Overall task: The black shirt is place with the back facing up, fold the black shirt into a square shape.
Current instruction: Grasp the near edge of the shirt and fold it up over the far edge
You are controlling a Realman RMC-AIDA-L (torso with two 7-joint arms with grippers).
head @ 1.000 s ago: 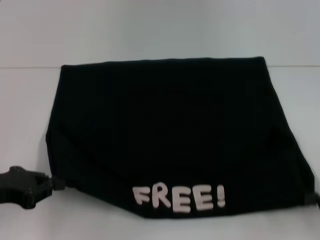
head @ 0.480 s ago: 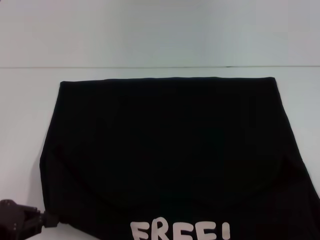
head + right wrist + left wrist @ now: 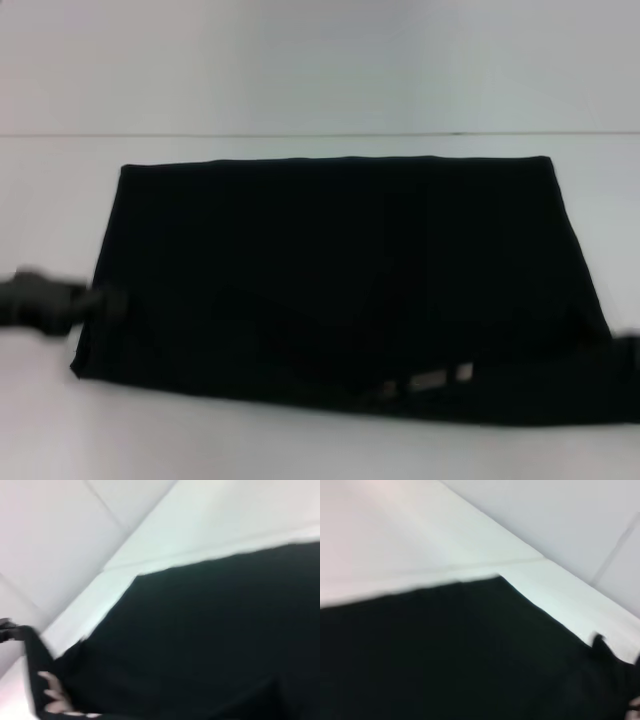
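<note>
The black shirt (image 3: 340, 270) lies as a wide folded band across the white table, and it also fills the left wrist view (image 3: 445, 655) and the right wrist view (image 3: 210, 630). My left gripper (image 3: 105, 302) is at the shirt's left edge, shut on the fabric. In the right wrist view it shows far off (image 3: 10, 627), with the cloth edge hanging from it. My right gripper (image 3: 628, 350) is at the shirt's right edge, mostly cut off, and holds that side. The left wrist view shows the right gripper (image 3: 598, 642) at the raised far edge. A sliver of white print (image 3: 430, 381) peeks out near the front fold.
The white table (image 3: 320, 450) has bare surface in front of the shirt and on both sides of it. Its back edge meets a pale wall (image 3: 320, 60) just behind the shirt.
The front flap with the white "FREE!" print has come up and back, so the print is almost hidden. My left gripper has moved from the near left corner up along the left edge.
</note>
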